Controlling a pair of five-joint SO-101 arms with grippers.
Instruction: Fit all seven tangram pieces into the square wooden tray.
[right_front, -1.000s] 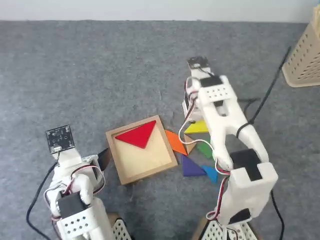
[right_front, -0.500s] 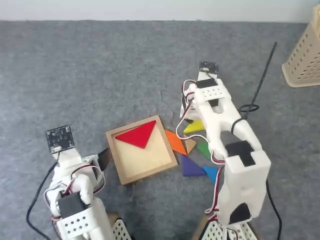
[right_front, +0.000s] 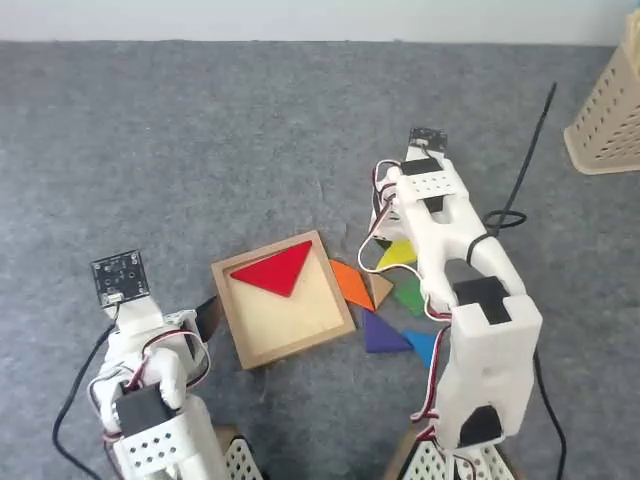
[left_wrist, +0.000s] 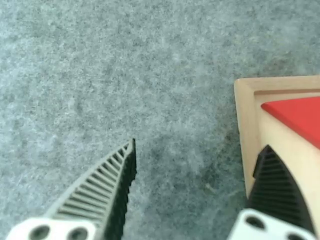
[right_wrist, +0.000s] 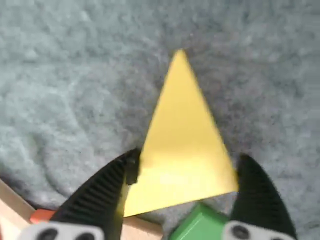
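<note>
Grey, fuzzy felt all across the table (right_front: 200, 130).

Just left of the square wooden tray (right_front: 265, 352): left gripper (left_wrist: 200, 145), black ribbed fingers (left_wrist: 112, 187) tapering to points and spread wide, holding nothing. One tip above the felt off the tray's corner, the other above the tray's pale raised rim.

Inside the tray, tucked toward its far corner: red triangle (right_front: 273, 268), flat and glossy, lying on the smooth light floor.

Just beside the tray's right edge: orange piece (right_front: 350, 283), flat, slanted, four-sided. Next to it, on the side away from the tray: small tan piece (right_front: 381, 289), plain wood in look. Off the tray's near right corner: purple triangle (right_front: 383, 333), flat on the felt.

Farther right of the tray: yellow triangle (right_wrist: 182, 125), smooth and sharp-cornered, lying on the felt between the fingers (right_wrist: 100, 192) of the right gripper (right_wrist: 189, 156). Fingers parted to roughly the triangle's broad end, tips flanking its two edges; actual contact impossible to tell.

On the near side of the yellow triangle: green piece (right_front: 410, 296), then small blue triangle (right_front: 422, 345).

Well apart from the tray, far right: pale perforated basket (right_front: 605, 100).
</note>
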